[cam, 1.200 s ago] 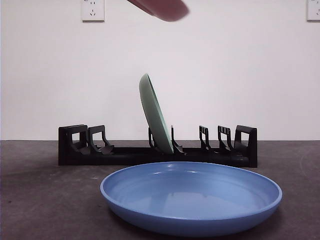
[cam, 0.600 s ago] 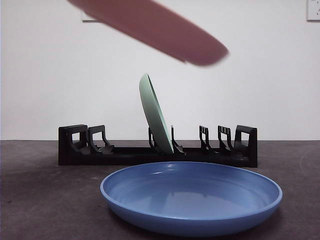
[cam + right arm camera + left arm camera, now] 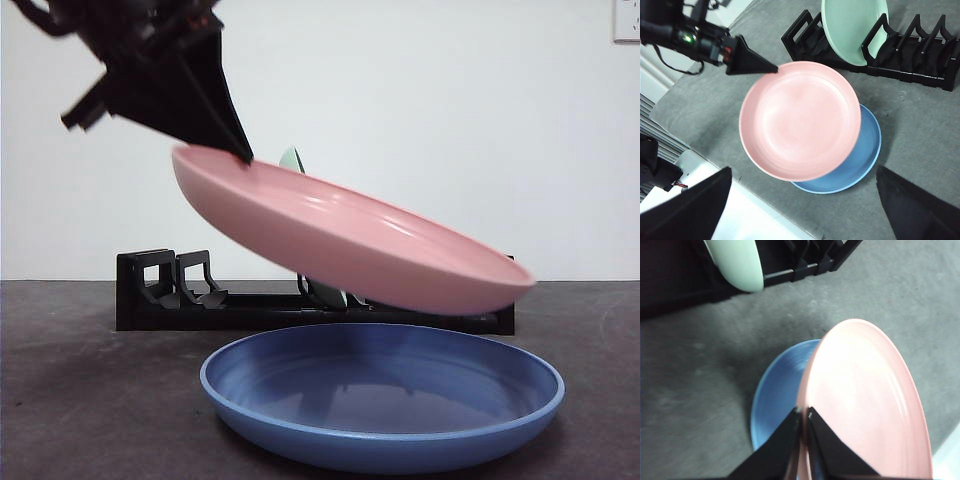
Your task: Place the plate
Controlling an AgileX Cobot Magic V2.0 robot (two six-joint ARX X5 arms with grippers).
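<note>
Left pincer (image 3: 804,416) was clamped on the rim of the pink plate (image 3: 350,240), holding it tilted in the air above the blue plate (image 3: 380,400), clear of it. Blue plate lay flat on the table (image 3: 90,400), in front of the black rack (image 3: 150,295). Green plate (image 3: 852,27) stood upright in a rack slot. Right pincer (image 3: 805,210) hung spread wide, high over the blue plate, holding nothing. Judged: pink plate lifted but not yet placed; slotting or setting down and release remain.
</note>
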